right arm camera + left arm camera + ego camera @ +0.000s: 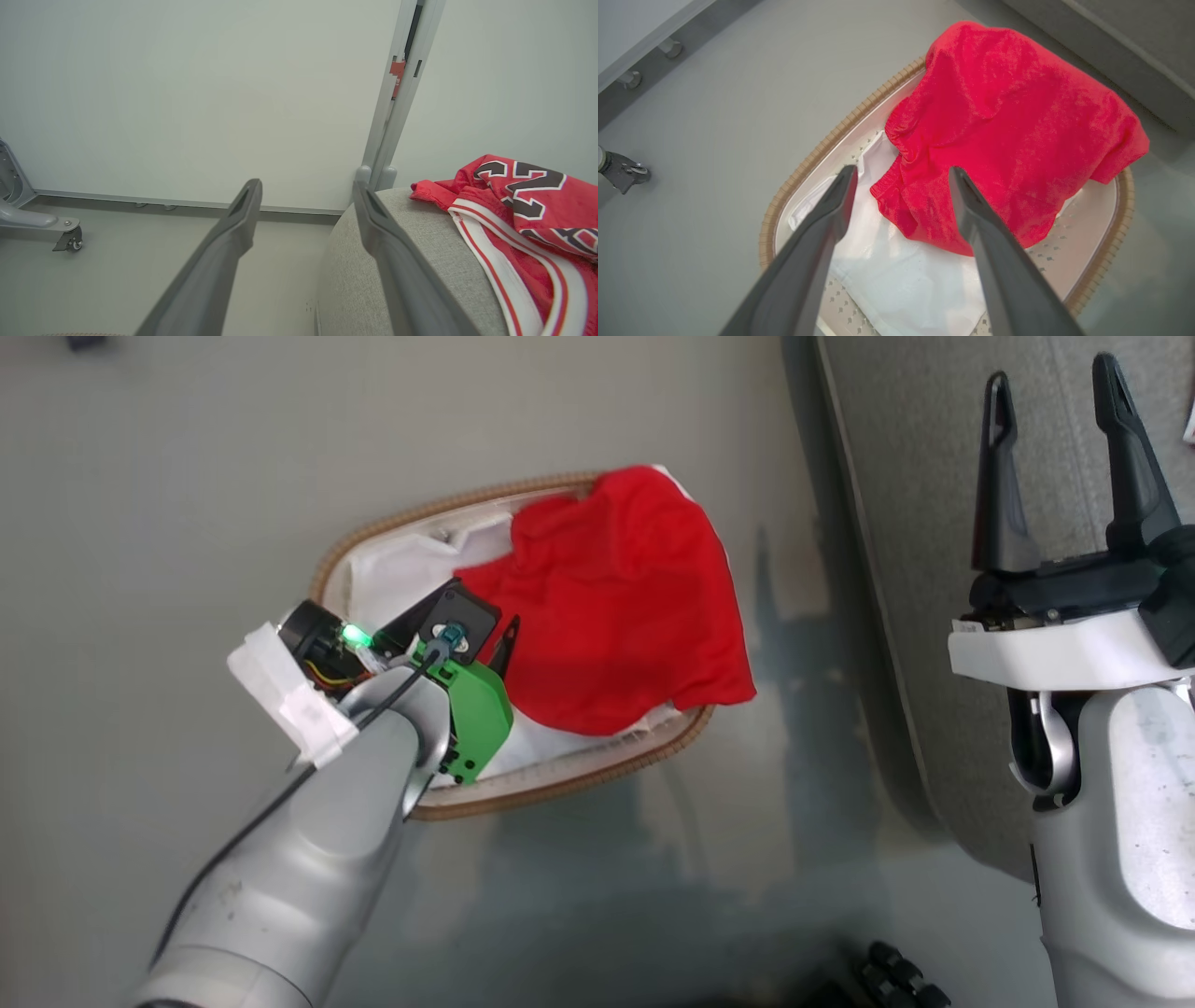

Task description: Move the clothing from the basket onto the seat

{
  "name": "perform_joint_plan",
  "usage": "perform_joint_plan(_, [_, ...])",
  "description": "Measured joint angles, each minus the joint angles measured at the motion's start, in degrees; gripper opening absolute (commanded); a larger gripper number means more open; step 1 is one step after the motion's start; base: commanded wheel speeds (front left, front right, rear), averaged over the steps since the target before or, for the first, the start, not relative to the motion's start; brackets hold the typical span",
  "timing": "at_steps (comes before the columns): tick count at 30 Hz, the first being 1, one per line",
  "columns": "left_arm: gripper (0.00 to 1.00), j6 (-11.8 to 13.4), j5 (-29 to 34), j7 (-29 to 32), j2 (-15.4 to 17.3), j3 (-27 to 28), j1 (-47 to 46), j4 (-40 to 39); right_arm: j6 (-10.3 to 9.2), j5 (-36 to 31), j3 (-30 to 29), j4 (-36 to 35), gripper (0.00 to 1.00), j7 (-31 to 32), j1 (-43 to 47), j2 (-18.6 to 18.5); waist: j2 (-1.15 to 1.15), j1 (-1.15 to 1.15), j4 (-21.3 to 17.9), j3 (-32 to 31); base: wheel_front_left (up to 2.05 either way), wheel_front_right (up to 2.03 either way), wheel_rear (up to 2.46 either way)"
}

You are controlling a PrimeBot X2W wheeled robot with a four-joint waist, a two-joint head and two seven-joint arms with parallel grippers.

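Observation:
A plain red garment lies bunched in the oval basket, draped over its far right rim. Under it shows the white liner. My left gripper hangs open just above the garment's near edge, one finger on each side and nothing held. In the head view the left wrist covers most of that gripper. The red jersey, with white-striped hem and black-and-white marks, lies on the grey seat. My right gripper stands open and empty over the seat, left of the jersey.
The basket stands on a grey floor, close to the left of the seat's rounded edge. A castor leg sits on the floor at the left. A pale wall with a vertical post is behind the seat. A dark object lies at the bottom.

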Motion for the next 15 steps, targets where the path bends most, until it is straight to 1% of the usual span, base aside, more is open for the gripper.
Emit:
perform_joint_plan(2, [1.0,0.0,0.4,0.4,0.6,-1.7,-2.1,2.3,0.0,0.5,0.6,-1.7,1.0,0.0,-0.7,0.0,0.0,0.0,-0.8,2.4,0.0,0.0,0.0])
perform_joint_plan(6, [1.0,0.0,0.7,1.4,2.1,-3.0,-5.8,7.1,0.0,2.1,1.4,-5.2,1.0,0.0,-2.1,0.0,0.0,0.0,-2.3,7.1,0.0,0.0,0.0])
perform_joint_plan(10, [1.0,0.5,0.3,1.0,3.0,-2.3,-9.2,10.3,0.0,3.2,1.8,-6.9,1.0,0.0,-3.1,0.0,0.0,0.0,-4.0,11.5,0.0,0.0,0.0])
perform_joint_plan(15, [1.0,0.7,-0.2,-0.3,3.2,-1.9,-12.2,12.7,0.0,4.5,2.4,-8.1,1.0,0.0,-3.8,0.0,0.0,0.01,-6.0,16.0,0.0,0.0,0.0])
